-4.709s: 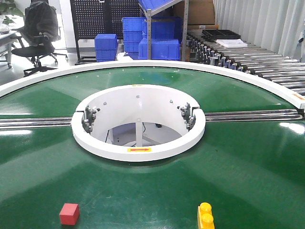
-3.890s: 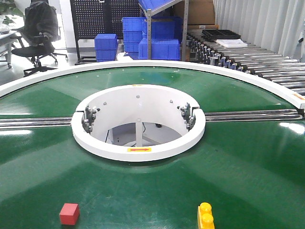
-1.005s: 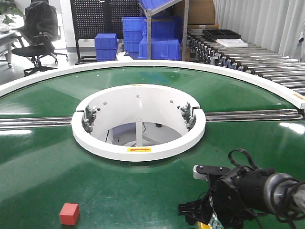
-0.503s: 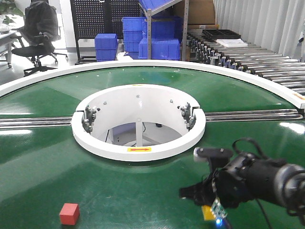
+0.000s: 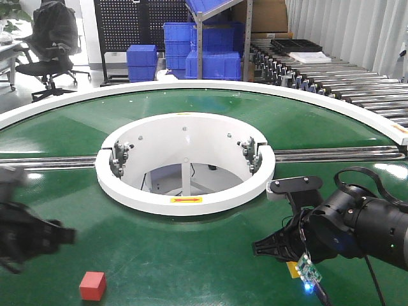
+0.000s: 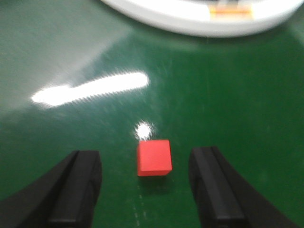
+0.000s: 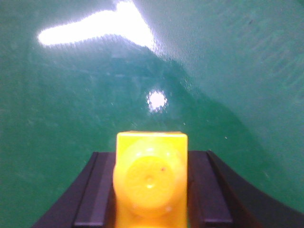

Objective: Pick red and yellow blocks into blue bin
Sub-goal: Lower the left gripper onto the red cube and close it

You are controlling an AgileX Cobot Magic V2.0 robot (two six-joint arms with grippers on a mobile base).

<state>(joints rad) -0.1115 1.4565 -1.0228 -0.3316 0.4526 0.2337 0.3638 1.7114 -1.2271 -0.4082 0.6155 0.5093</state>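
Near the green belt's (image 5: 191,255) front edge, left of centre, the red cube (image 6: 154,157) lies well below the tips of the left gripper (image 6: 147,190) — jaws spread wide, touching nothing. Toward the right, the right gripper (image 7: 150,190) is clamped on the yellow brick (image 7: 150,166) — a stud faces its camera. Beyond both stands the white ring (image 5: 185,197).

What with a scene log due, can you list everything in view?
ring-shaped conveyor belt: one, green, foreground.
small plain red cube: one, red, on belt, near left.
small yellow studded toy brick: one, yellow, in right end effector.
round hub rim: one, white, centre.
ribbed plastic crates: several, blue, background.
metal roller conveyor: one, silver, far right.
left end effector: one, black, open by cube.
right end effector: one, black, shut on brick.
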